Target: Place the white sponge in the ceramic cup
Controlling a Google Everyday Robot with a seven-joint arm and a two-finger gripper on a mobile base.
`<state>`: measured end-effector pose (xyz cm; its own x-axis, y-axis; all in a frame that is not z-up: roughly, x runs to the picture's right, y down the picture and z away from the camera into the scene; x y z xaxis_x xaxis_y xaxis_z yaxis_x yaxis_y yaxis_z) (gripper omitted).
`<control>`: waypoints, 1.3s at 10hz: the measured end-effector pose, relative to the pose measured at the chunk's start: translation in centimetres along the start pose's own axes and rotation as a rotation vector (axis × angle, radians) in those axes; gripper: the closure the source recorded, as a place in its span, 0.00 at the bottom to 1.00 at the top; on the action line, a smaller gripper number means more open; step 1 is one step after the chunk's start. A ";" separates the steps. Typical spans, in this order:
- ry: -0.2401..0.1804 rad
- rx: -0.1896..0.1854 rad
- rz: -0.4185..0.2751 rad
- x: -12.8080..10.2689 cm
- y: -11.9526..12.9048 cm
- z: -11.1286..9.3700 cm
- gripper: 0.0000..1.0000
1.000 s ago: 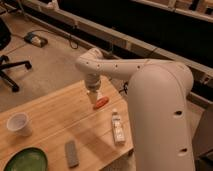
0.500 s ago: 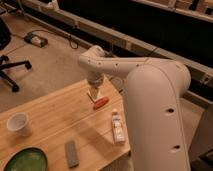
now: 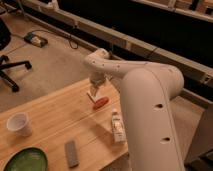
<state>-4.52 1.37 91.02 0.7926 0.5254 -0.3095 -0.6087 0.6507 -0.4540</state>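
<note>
Gripper [image 3: 96, 84] is moving just over the white sponge [image 3: 91, 95] (grip can't be told tbh), so it could get shoved off the table [image 3: 55, 116] edge, ceramic cup [image 3: 19, 123] never reached.

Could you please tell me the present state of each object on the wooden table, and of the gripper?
Gripper: pointing down over the wooden table's far edge.
Small whitish-cream rectangular sponge: at the gripper's tip, not in the cup.
Round white ceramic cup: upright, far left, apart from sponge.
Red-orange oval object: lying flat beside the sponge.
White bottle with dark markings: lying down.
Flat grey slab: lying flat.
Green bowl: upright.
</note>
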 end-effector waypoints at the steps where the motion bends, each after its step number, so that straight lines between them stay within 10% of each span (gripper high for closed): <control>1: -0.005 -0.013 -0.011 -0.6 0.3 0.9 0.35; 13: 0.072 -0.098 -0.031 -0.3 0.5 6.5 0.35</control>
<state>-5.25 5.13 96.34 0.8138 0.4629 -0.3514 -0.5800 0.6077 -0.5425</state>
